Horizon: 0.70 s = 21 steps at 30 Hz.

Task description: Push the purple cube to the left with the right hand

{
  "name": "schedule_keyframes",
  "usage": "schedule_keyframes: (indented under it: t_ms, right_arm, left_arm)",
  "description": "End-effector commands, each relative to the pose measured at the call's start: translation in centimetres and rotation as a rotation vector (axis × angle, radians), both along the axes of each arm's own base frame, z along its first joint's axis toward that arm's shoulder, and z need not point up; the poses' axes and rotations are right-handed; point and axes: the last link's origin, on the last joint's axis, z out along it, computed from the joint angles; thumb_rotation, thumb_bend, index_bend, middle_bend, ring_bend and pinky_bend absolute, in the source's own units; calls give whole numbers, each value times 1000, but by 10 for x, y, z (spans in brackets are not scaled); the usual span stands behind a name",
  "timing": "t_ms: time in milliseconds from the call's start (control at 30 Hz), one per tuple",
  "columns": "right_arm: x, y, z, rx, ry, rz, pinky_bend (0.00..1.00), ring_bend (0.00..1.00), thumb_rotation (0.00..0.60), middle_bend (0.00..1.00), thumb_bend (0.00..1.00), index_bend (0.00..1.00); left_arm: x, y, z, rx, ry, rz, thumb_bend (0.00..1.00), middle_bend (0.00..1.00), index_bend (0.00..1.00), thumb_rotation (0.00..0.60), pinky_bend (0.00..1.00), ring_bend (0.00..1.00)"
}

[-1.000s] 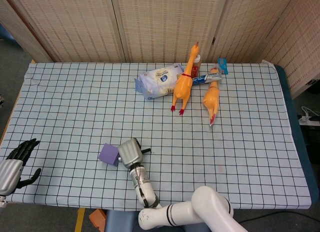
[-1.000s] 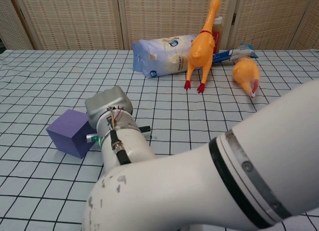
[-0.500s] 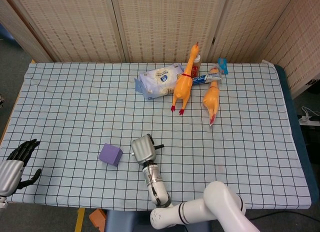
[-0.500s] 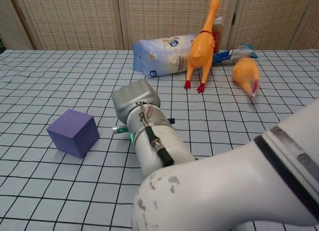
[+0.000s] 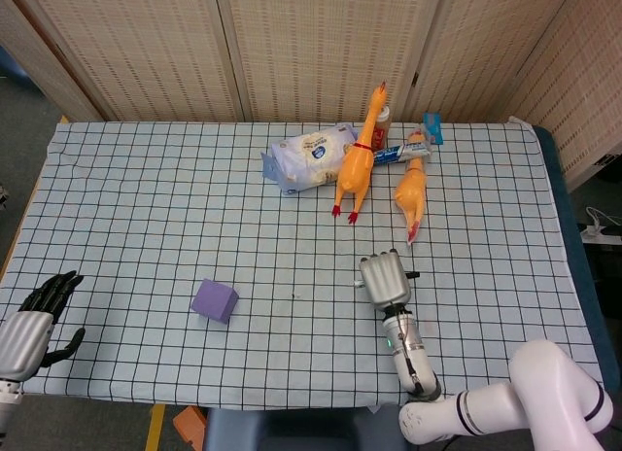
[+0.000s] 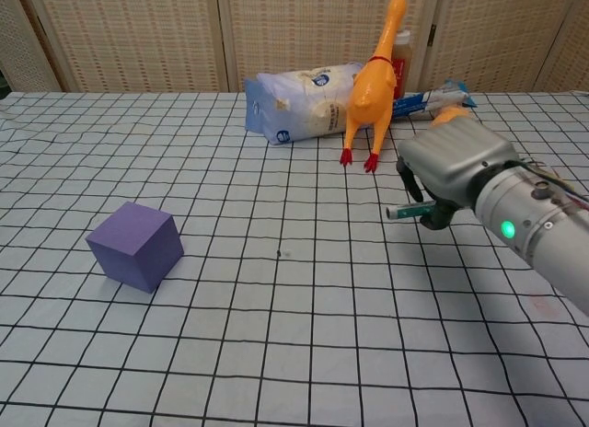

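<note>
The purple cube [image 5: 215, 300] [image 6: 135, 246] rests alone on the checked tablecloth at the front left. My right hand [image 5: 386, 279] [image 6: 451, 169] is well to the right of it, several grid squares away and holding a green marker pen. It shows its silver back, with the dark fingers curled in underneath around the pen. My left hand [image 5: 34, 320] lies at the table's front left corner with its fingers spread and empty. The chest view does not show it.
At the back of the table stand a white wipes packet [image 5: 309, 156] [image 6: 304, 101], two yellow rubber chickens [image 5: 356, 169] [image 5: 411, 193], a toothpaste tube [image 5: 400, 153] and a small bottle [image 5: 383, 123]. The table's front edge [image 5: 292, 404] runs a few grid squares in front of the cube.
My right hand has drawn away from the cube, travelling right across the table. The cube stays where it was left. The left hand has barely moved.
</note>
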Motion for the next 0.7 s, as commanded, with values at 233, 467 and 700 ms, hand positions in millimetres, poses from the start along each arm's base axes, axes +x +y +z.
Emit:
schedule_keyframes:
  t_ms: [233,467,700]
  right_arm:
    - [-54,5,-9,81,-72,-53,548,437,600,519,402,513]
    - [-61,14,5,129,-153,-58,408,135,600,121,305,0]
    - [-70,37,50,49,-203,-21,324,72,600,41,188,0]
  left_arm:
    - [0,3,-4,-3,14,11,410,0,0,600,142,0]
    - [-1,3,-3,2,15,15,409,0,0,600,141,0]
    - [0,3,-4,0,22,13,410,0,0,600,141,0]
